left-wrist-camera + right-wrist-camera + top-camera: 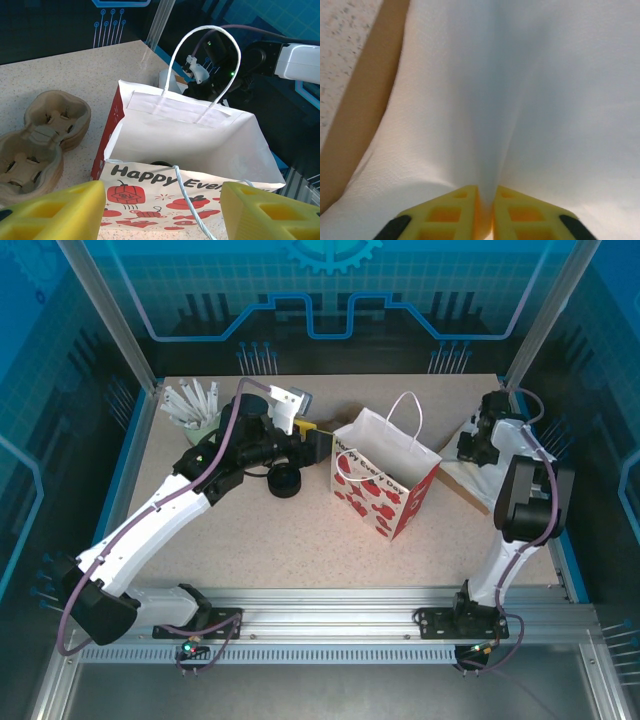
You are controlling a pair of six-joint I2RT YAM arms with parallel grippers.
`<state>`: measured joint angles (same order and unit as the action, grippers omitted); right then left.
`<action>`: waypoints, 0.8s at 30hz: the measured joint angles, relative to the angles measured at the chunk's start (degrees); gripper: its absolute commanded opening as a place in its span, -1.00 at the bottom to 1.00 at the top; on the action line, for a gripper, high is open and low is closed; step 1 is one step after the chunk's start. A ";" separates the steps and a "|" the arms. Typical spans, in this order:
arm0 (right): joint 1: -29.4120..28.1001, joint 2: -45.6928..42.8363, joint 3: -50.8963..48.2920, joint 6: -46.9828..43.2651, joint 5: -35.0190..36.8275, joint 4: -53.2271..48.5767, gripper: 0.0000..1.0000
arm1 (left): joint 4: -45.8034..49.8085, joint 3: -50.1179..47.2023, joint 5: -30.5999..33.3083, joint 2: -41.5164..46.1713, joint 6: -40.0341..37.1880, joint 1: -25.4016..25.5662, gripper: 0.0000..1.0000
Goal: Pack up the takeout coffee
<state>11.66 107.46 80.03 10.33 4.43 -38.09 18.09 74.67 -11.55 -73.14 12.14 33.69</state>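
- Takeout coffee (160, 163) seems to be the dark lid low inside the paper bag (200, 145), ahead of and below the left gripper (162, 205), whose fingers stand apart, empty
- Right gripper (486, 215), farther off, pinches a white napkin (520, 100)

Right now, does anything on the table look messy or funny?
Only one thing: over on the right, the white paper is puckered into a ridge, pinched in the right gripper. The gift bag stands upright.
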 measured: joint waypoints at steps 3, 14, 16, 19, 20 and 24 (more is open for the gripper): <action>0.02 -1.51 0.00 0.04 -0.13 0.02 -0.92 | 0.00 -0.02 -0.13 0.00 0.00 0.00 0.27; 1.16 -14.97 -2.86 1.09 -0.85 -0.22 -1.00 | -0.50 -0.92 -0.11 0.04 0.15 -0.22 0.27; 1.20 -19.89 -3.17 1.60 -1.84 -0.48 -1.00 | -0.57 -0.98 -0.11 0.04 0.63 -0.22 0.27; 1.20 -28.28 -3.04 2.38 -4.44 -0.92 -1.00 | -1.18 -1.18 -0.13 0.44 1.53 -0.26 0.27; 1.20 -31.34 -2.56 2.60 -5.79 -1.46 -1.00 | -1.60 -1.44 -0.13 0.76 1.60 -0.28 0.27; 0.57 -38.99 4.59 3.43 -12.04 -4.35 -1.00 | -2.80 -1.73 -0.35 1.62 2.71 -0.39 0.27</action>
<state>12.23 68.47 84.62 13.76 -7.62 -42.44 15.29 72.95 -11.90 -71.53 14.85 33.30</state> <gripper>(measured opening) 0.048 0.637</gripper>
